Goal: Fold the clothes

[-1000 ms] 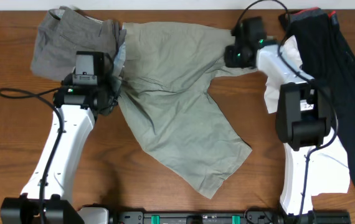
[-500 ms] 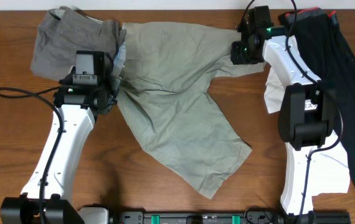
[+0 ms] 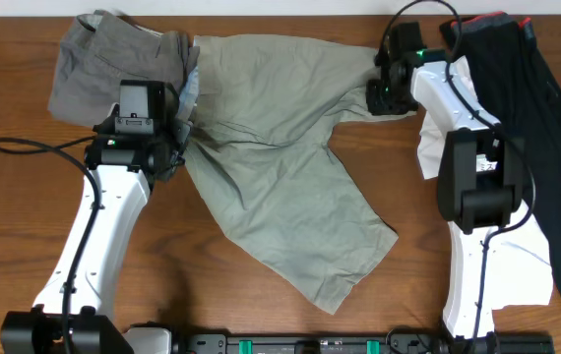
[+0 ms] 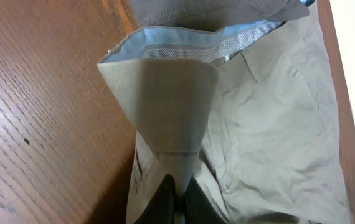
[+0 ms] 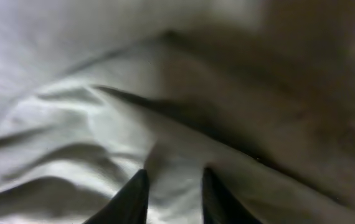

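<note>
From overhead: shows the light khaki-olive cotton shorts spread and creased across the middle of the brown wooden table, with the left gripper at their left edge and the right gripper at their far right corner. Shows darker grey-brown shorts far left and a black garment far right.

From the left wrist: shows dark fingers pinched together on a raised fold of the shorts, pale blue waistband lining turned outward.

From the right wrist: shows fingers apart, tips against wrinkled cloth, nothing clamped.
</note>
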Tool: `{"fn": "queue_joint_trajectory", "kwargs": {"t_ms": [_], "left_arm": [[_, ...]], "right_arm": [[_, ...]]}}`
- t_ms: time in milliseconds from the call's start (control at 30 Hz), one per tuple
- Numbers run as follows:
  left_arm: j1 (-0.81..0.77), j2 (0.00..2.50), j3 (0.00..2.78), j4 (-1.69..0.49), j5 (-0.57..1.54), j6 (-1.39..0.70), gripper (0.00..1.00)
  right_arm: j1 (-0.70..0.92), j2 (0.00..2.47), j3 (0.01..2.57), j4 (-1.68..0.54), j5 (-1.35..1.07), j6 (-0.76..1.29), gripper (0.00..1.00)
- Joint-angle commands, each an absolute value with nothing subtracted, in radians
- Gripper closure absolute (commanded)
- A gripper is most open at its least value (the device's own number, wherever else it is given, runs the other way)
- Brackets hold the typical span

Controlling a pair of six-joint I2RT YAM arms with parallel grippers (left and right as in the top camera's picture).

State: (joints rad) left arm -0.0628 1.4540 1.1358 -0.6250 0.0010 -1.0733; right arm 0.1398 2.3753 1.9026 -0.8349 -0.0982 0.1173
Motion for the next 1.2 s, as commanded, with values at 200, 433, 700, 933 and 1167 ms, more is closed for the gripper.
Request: {"fn": "queue_joint_trajectory", "kwargs": {"t_ms": [200,433,700,933,1167], "left_arm": [[-0.064,1.459,1.145,-0.628,-0.056,-0.996,0.94],[-0.064,1.459,1.145,-0.628,-0.084,-0.976,0.94],[-0.064,1.459,1.145,-0.627,-0.109,-0.939,0.94],[-0.064,1.459,1.145,-0.625,-0.125,-0.904,0.94],[-0.064,1.459,1.145,-0.619,-0.119,-0.758,0.93]], "right_arm": [[0.136,2.409,1.887,-1.029,-0.078,0.119,0.80],[0.120,2.409,1.888,-1.197,-0.079,0.118,0.79],[0.116,2.363,1.900,-1.330,-0.079,0.038,0.71],[0.114,2.203,1.933,-1.412,-0.181,-0.053,0.64],[0.133,2.009,1.933,-1.463,-0.252,-0.084,0.60]]}}
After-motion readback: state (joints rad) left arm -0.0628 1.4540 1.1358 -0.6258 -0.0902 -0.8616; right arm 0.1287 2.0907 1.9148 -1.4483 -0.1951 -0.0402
